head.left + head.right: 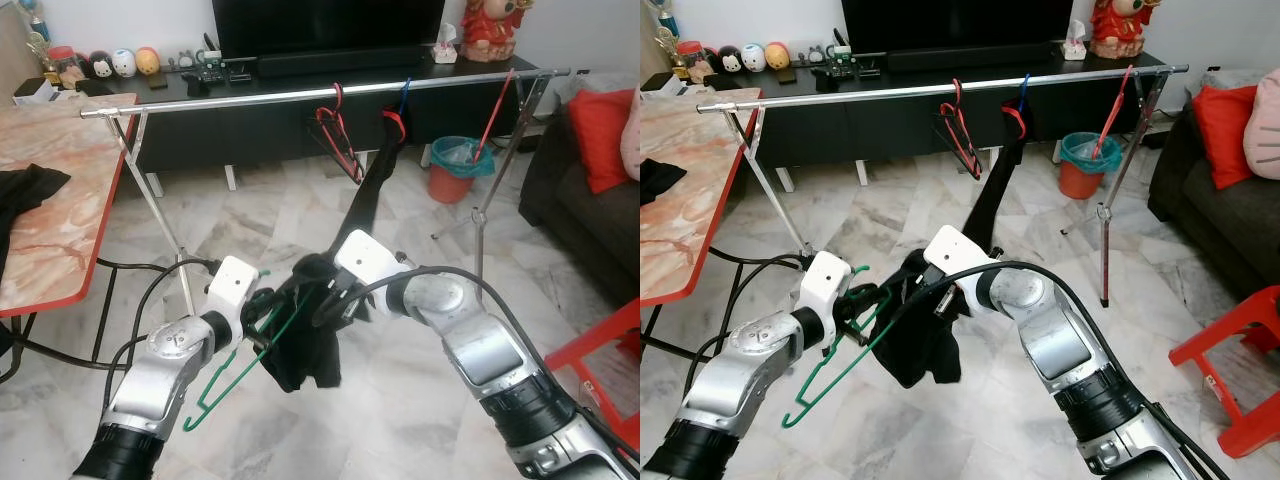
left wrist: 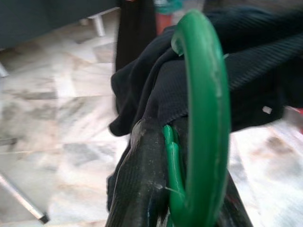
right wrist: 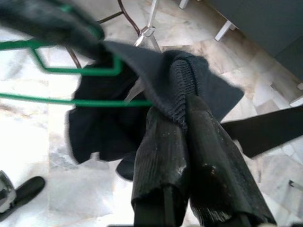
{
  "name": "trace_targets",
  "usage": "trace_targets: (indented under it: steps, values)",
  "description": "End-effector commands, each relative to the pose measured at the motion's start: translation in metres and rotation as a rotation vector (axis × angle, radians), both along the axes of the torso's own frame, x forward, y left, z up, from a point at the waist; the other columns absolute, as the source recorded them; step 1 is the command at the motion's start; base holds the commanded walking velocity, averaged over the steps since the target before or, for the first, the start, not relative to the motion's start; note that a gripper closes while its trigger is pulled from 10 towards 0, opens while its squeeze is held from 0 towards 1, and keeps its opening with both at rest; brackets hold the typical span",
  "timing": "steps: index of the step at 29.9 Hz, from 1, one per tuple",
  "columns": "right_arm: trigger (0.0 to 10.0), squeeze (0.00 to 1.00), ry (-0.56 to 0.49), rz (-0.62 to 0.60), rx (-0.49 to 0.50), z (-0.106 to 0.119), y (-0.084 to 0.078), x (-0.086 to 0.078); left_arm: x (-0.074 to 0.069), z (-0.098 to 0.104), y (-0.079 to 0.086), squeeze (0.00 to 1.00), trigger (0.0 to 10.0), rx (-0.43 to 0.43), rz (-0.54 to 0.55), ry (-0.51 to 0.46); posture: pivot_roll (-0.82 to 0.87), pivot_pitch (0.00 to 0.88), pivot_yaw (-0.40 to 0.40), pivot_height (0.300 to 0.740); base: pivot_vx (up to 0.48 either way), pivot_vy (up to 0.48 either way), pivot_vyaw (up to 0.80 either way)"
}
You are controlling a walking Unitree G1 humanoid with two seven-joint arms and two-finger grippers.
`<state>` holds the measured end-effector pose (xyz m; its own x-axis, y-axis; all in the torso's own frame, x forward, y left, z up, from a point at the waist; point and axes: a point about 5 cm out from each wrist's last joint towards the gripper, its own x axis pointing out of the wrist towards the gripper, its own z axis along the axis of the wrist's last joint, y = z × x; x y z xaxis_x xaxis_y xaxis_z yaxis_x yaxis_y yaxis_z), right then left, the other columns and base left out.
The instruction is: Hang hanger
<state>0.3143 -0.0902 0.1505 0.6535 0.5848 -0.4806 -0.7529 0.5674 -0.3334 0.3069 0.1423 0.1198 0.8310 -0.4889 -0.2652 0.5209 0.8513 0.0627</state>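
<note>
A green hanger (image 1: 228,378) hangs low in front of me, and my left gripper (image 1: 262,300) is shut on it just below the hook (image 2: 208,118). A black garment (image 1: 305,345) drapes over the hanger's right end. My right gripper (image 1: 318,287) is shut on a fold of that garment, whose cloth wraps over its fingers (image 3: 165,156). Further back, the silver clothes rail (image 1: 250,98) carries a red hanger (image 1: 337,135), a long black garment (image 1: 372,190) on a blue hook, and another red hanger (image 1: 495,115) near its right end.
A marble table with a red edge (image 1: 60,200) stands at my left, with a black cloth (image 1: 25,190) on it. Behind the rail are a black TV cabinet (image 1: 280,125) and an orange bucket (image 1: 452,170). A dark sofa (image 1: 580,215) and a red stool (image 1: 600,355) are on the right. Cables (image 1: 120,268) run along my arms.
</note>
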Motion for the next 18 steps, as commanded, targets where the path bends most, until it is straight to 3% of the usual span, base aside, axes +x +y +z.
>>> trace_targets:
  steps: [1,5,6,11,18]
  values:
    - [10.0,0.00,-0.012,0.017,0.005,0.003,0.004,-0.005,0.007,0.009,0.014,0.00,10.0,0.016,0.089,-0.049,-0.01,0.000,-0.008,0.728,0.000,0.000,0.00]
    - [10.0,0.00,-0.031,0.046,0.034,0.005,0.010,-0.007,0.006,0.008,0.011,0.00,10.0,-0.020,0.059,-0.035,-0.01,0.000,-0.006,0.728,0.000,0.000,0.00]
    - [10.0,0.00,-0.055,0.064,0.078,0.009,0.014,-0.007,0.002,0.006,0.006,0.00,10.0,-0.028,0.010,-0.027,-0.01,0.000,-0.004,0.728,0.000,0.000,0.00]
    - [10.0,0.00,-0.051,0.137,0.107,0.014,0.022,-0.014,-0.006,0.004,-0.004,0.00,10.0,-0.060,-0.079,-0.006,-0.01,0.000,-0.008,0.728,0.000,0.000,0.00]
    - [10.0,0.00,-0.036,0.276,0.136,0.019,0.030,-0.029,-0.008,0.005,-0.007,0.00,10.0,-0.085,-0.112,0.003,-0.01,0.000,-0.011,0.728,0.000,0.000,0.00]
